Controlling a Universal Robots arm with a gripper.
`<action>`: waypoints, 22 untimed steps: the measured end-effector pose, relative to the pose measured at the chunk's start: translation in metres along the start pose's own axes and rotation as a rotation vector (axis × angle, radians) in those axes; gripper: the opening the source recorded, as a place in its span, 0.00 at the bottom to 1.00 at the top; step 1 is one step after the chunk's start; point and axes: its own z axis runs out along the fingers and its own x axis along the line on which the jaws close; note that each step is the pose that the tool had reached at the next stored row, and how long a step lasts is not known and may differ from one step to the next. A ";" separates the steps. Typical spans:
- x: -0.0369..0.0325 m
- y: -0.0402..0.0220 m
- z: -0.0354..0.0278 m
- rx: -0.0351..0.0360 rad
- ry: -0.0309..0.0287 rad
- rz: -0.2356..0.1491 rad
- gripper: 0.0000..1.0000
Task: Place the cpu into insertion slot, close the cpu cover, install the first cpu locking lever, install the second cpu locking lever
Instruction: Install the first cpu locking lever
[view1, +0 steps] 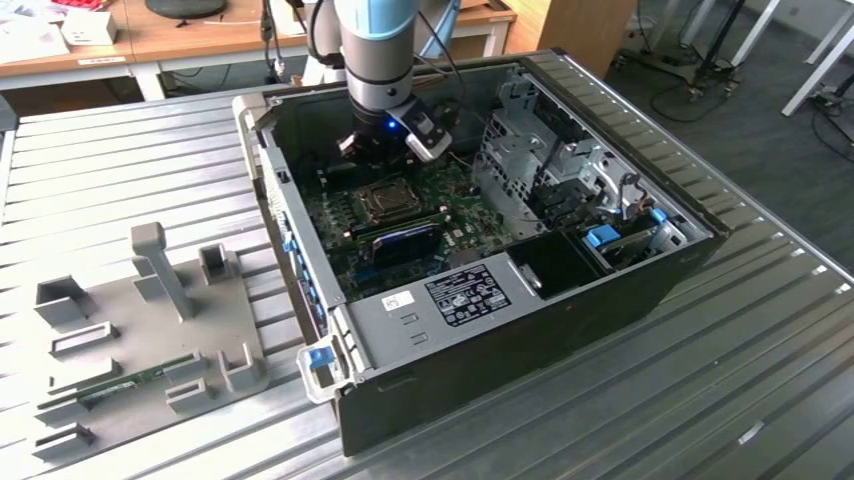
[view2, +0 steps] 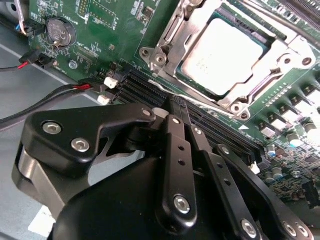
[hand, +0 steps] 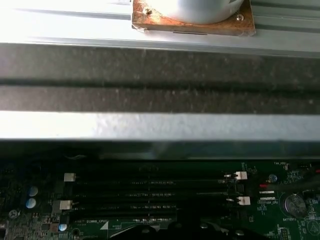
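Exterior view: light is even, diffuse and overhead. The ribbed metal table (view1: 120, 150) shows a soft sheen, and the interior of the computer case (view1: 641, 290) lies in shade.
Second wrist view: the cpu (view2: 227, 52) top glares almost white.
First wrist view: the table is overexposed to white, and the motherboard (hand: 150, 200) is dim.

Grey arm (view1: 378, 50) tube with pale-blue joint cap; black gripper (view2: 167, 111) links; silver screws; blue wrist light.
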 end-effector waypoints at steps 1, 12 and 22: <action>0.0000 -0.0004 -0.0001 0.0001 0.0001 0.000 0.11; 0.0005 -0.0019 0.0027 0.0002 -0.0012 0.000 0.11; 0.0010 -0.0026 0.0058 0.0000 -0.0015 0.000 0.11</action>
